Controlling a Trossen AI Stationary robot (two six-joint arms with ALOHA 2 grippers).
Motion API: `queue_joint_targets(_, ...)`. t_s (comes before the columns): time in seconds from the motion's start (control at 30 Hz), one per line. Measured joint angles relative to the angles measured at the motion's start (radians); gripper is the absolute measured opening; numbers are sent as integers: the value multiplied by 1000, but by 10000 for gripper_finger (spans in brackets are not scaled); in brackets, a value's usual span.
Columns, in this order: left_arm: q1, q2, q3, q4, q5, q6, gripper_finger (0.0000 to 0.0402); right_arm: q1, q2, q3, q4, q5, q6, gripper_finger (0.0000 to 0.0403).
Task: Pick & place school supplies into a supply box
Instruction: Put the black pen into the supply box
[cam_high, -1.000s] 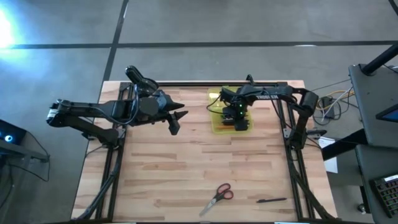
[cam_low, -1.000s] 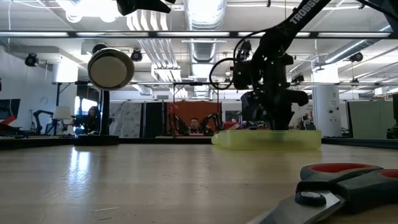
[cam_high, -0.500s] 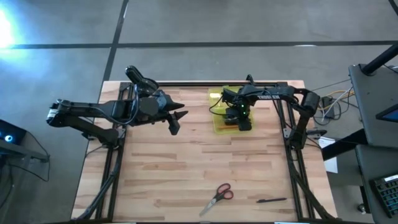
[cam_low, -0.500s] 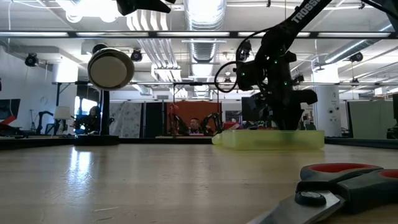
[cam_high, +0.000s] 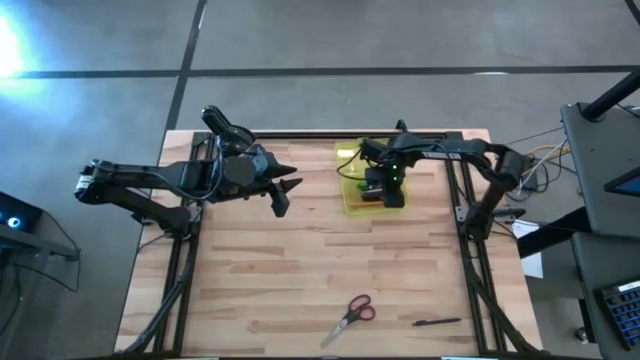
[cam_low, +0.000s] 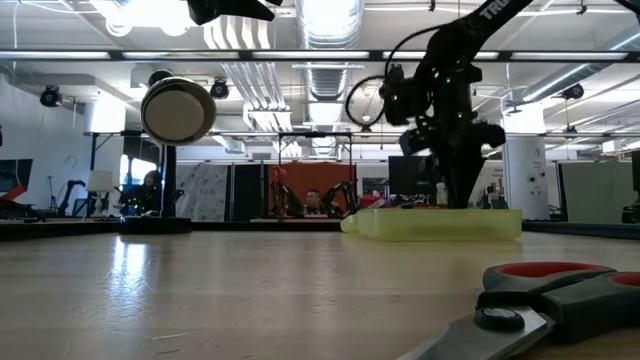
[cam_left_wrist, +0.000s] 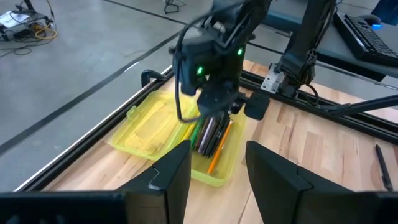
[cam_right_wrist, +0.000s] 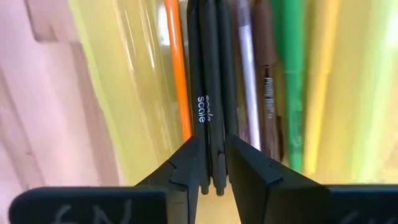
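Observation:
The yellow-green supply box (cam_high: 352, 198) lies open at the table's far middle, its lid (cam_left_wrist: 149, 124) flat beside it. Inside are several pens and pencils: black (cam_right_wrist: 208, 81), orange (cam_right_wrist: 176, 74), green (cam_right_wrist: 292, 81). My right gripper (cam_right_wrist: 214, 142) hangs straight down just above the black pens, fingers a little apart and open, with nothing between them. My left gripper (cam_left_wrist: 217, 155) hovers open, well above the table to the box's left. Red-handled scissors (cam_high: 350, 315) and one black pen (cam_high: 437, 322) lie flat near the front edge.
Black frame rails (cam_high: 300, 134) run along the table's far edge and down both sides. The right arm (cam_high: 450, 152) reaches in from the far right over the box. Bare wood lies between the box and the scissors.
My right gripper has risen a little in the supply box, still pointing down, and its fingers are still below the rim. The box, the scissors and the black pen have stayed where they were.

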Motion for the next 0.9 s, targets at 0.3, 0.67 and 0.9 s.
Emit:
queue_joint_targets(0.3, 0, 0, 0, 0, 0, 6, 138, 10, -179, -1, -44, -288, 267, 68)
queue_joint_targets(0.67, 0, 13, 0, -30, 23, 15, 138, 118, -427, -52, -92, -314, 634, 65)
queue_joint_targets(0.9, 0, 51, -1, -60, 128, 45, 138, 220, -594, -163, -68, -309, 926, 63)
